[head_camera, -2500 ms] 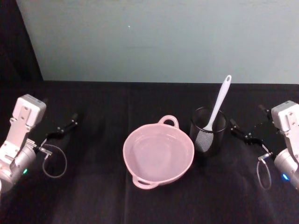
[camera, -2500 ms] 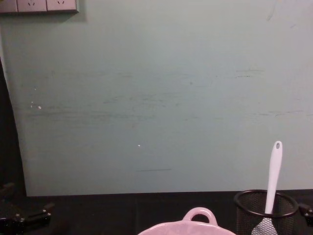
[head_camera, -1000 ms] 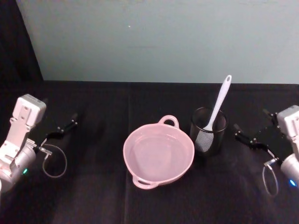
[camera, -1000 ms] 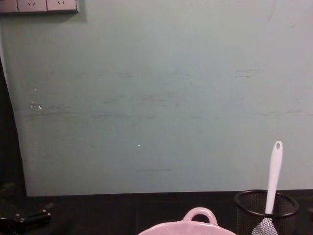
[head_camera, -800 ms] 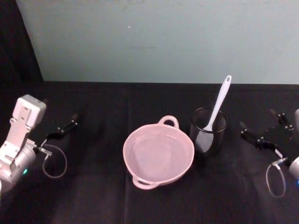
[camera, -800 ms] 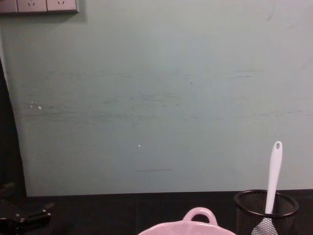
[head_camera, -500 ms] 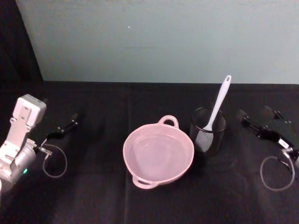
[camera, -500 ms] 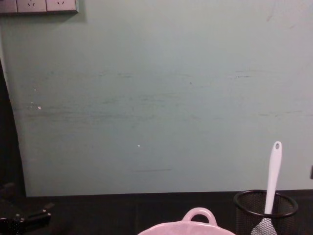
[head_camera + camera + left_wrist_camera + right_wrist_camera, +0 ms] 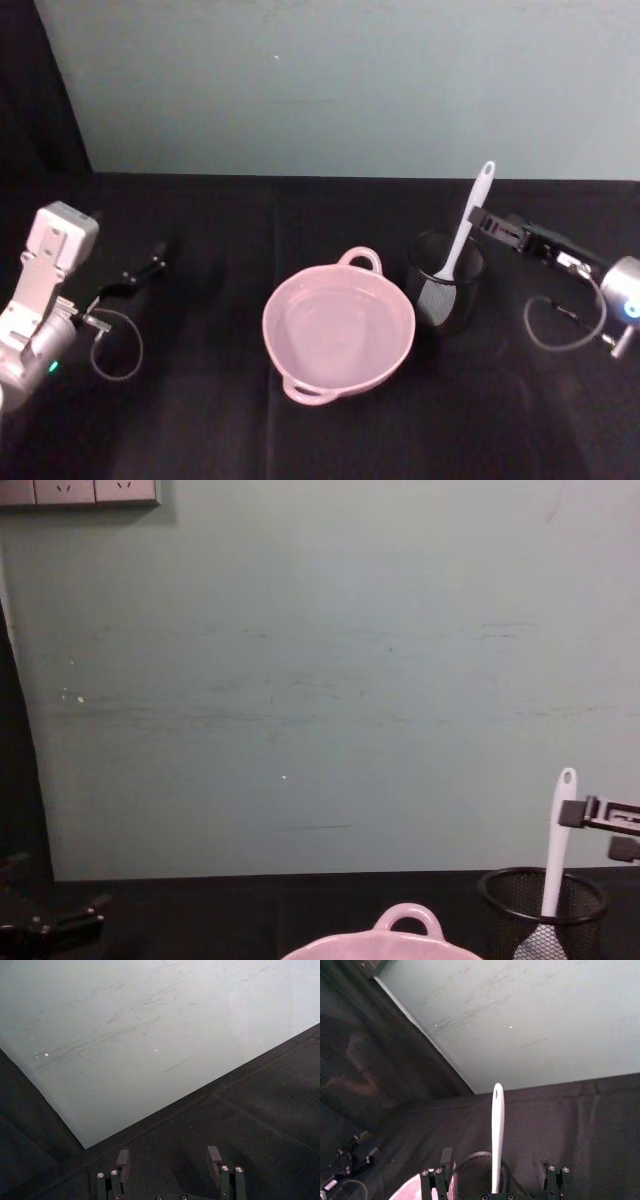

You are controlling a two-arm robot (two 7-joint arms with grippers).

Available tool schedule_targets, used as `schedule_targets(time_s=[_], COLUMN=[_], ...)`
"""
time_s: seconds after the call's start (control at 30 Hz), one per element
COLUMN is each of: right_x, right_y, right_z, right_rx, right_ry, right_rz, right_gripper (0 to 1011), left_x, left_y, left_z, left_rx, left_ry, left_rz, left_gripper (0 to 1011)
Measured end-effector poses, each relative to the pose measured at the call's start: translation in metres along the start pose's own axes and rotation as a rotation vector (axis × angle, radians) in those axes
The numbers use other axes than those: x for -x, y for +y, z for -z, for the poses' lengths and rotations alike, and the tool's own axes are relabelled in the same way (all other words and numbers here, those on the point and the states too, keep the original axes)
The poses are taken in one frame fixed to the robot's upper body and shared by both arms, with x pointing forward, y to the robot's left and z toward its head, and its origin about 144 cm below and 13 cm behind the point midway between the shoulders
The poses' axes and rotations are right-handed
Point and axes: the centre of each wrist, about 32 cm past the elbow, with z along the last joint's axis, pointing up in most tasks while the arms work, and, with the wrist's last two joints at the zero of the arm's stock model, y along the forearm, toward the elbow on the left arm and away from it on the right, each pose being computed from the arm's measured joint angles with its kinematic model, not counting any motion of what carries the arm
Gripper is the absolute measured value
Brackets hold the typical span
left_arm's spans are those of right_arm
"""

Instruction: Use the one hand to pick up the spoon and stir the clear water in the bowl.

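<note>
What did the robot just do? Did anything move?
The right gripper rose off the table and swung in next to the spoon, open, not gripping yet. The left gripper, bowl and mesh cup stayed put.

A pale pink bowl (image 9: pixel 404 342) holds clear water, with a loop handle at its far and near rim. Just right of the bowl, a slim white spoon (image 9: pixel 466 220) stands tilted in a mesh cup (image 9: pixel 445 300), handle up. The right tool (image 9: pixel 480 221) straddles that handle, fingers spread wide.
</note>
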Motion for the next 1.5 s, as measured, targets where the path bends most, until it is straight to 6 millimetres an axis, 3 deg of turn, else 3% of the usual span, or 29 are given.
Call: schedule_targets(time_s=[0.3, 0.73, 1.1, 1.5], right_x=[-0.027, -0.034, -0.033, -0.030], right_y=[0.033, 0.044, 0.039, 0.034], right_z=[-0.003, -0.004, -0.002, -0.005], right_rx=[-0.034, -0.054, -0.060, -0.036], right_ry=[0.041, 0.074, 0.076, 0.058], right_rz=[-0.095, -0.149, -0.130, -0.123], right_gripper=[1003, 964, 682, 256], left_x=[0.000, 0.000, 0.000, 0.000], left_y=[0.000, 0.000, 0.000, 0.000], left_z=[0.000, 0.000, 0.000, 0.000], left_rx=[0.000, 0.000, 0.000, 0.000], left_ry=[0.000, 0.000, 0.000, 0.000], left_rz=[0.000, 0.000, 0.000, 0.000], left_gripper=[1005, 1005, 1005, 1005])
